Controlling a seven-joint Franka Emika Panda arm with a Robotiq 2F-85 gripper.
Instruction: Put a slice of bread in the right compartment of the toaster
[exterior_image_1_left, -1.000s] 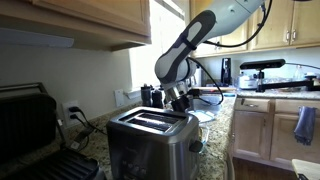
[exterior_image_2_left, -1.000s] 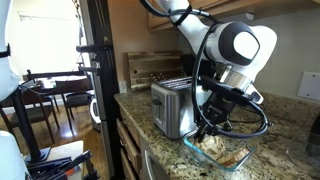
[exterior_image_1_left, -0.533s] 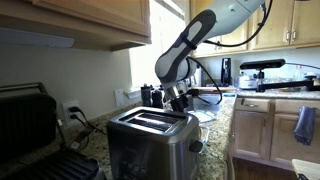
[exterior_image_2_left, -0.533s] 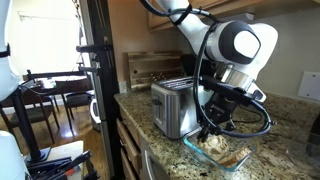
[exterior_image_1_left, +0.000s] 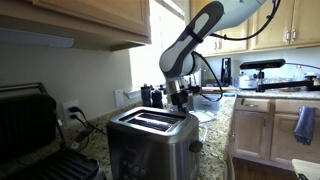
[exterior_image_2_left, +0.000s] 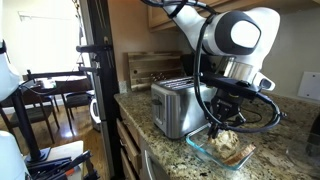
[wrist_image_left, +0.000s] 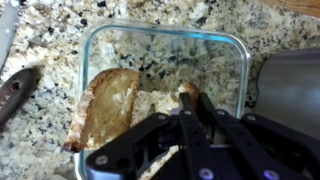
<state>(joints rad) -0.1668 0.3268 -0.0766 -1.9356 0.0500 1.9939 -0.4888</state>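
- Gripper (wrist_image_left: 190, 98) jaws closed, apparently pinching the crust of a bread slice (wrist_image_left: 158, 104) in the glass container (wrist_image_left: 160, 35) directly below.
- Toaster (exterior_image_2_left: 172, 105) stands just beside the gripper, slots facing up.
- Advice: lift straight up clear of the container rim, hang the slice vertical, and line it up over the right slot before lowering.

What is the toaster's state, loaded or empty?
Empty: both slots of the toaster look bare; the bread slices lie in the glass container.
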